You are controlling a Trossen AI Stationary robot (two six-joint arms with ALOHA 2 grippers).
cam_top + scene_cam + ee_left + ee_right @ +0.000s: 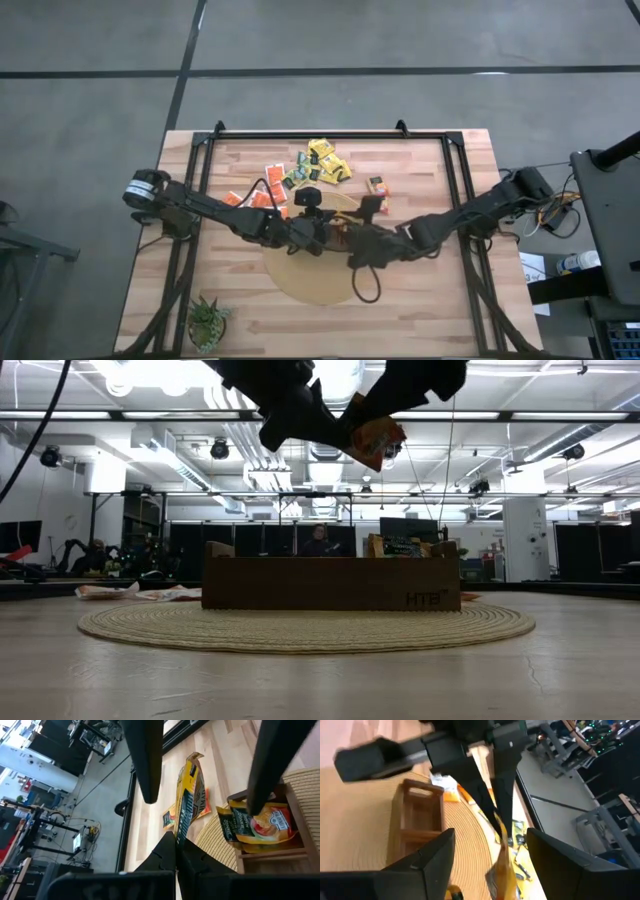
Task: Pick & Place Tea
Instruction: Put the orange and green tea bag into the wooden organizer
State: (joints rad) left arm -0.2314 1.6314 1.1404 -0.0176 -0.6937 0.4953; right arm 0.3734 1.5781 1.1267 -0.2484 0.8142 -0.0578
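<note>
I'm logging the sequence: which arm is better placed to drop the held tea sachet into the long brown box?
Left, probably: the left hand is shut on the yellow-orange square tea sachet above the long brown box; the right hand is open, empty.

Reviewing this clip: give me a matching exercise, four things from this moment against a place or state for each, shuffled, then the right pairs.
Things:
1. left gripper
2. right gripper
3. brown box
4. potted plant

Places or states:
A. on the round woven mat
B. open, either side of the hanging sachet
C. near a table corner, apart from the mat
D. shut on a yellow sachet, held edge-on

Pairs: 1-D, 2-B, 3-A, 4-C
</note>
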